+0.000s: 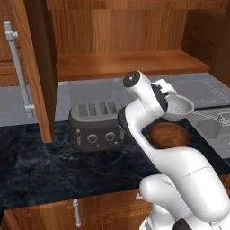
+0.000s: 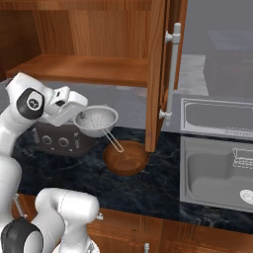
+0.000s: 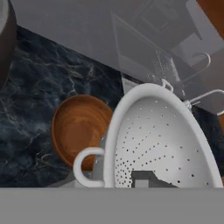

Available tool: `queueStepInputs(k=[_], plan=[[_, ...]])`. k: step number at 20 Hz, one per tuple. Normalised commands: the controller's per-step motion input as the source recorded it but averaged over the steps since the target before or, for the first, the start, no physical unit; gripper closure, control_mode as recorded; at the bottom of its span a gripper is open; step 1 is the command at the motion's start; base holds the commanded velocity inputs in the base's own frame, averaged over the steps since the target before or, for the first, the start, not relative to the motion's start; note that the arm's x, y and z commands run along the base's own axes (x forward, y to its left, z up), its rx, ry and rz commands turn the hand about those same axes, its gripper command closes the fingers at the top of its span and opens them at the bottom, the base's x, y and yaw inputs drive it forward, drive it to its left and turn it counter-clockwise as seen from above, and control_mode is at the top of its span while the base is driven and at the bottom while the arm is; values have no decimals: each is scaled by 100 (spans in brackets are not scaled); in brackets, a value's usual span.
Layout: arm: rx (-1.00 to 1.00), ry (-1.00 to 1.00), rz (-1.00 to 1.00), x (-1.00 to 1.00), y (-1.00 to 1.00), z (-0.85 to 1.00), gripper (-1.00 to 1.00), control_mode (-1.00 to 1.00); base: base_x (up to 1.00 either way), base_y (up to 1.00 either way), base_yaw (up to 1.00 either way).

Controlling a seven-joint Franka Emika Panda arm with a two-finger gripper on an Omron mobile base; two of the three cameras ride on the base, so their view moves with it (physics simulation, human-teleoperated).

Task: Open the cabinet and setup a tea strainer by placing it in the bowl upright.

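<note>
Fingers [image 2: 79, 116] clamp the tea strainer [image 2: 97, 120] by its rim, cup upward, above the bowl [image 2: 126, 157]; so it can lower upright; cabinet [image 2: 157, 74] doors open.

Dark grey four-slot toaster [image 1: 96, 126] with round front knobs, standing on countertop just left of gripper, lower than it; slots face up

Black marbled stone countertop [image 2: 148, 190] below gripper, spreading to both sides

Grey steel sink [image 2: 217, 170] with deep basin, set in countertop well to right of gripper; glossy wall behind basin

Low reddish-brown wooden cabinets [image 1: 108, 211] with short silver handles under countertop edge, below gripper on near side

Grey wall behind countertop, beyond gripper
</note>
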Motion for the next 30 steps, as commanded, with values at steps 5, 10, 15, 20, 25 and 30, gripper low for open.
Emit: queueStepInputs(k=[5,10,15,20,25,30], plan=[[12,1,0,11,-13,-43,100,-100,0,0,0],[7,10,0,30,-18,-26,100,-100,0,0,0],[0,13,0,31,-26,-65,100,-100,0,0,0],[0,13,-1,28,-35,-70,100,-100,0,0,0],[0,0,0,1,-29,-50,100,-100,0,0,0],[0,0,0,8,-18,-31,100,-100,0,0,0]])
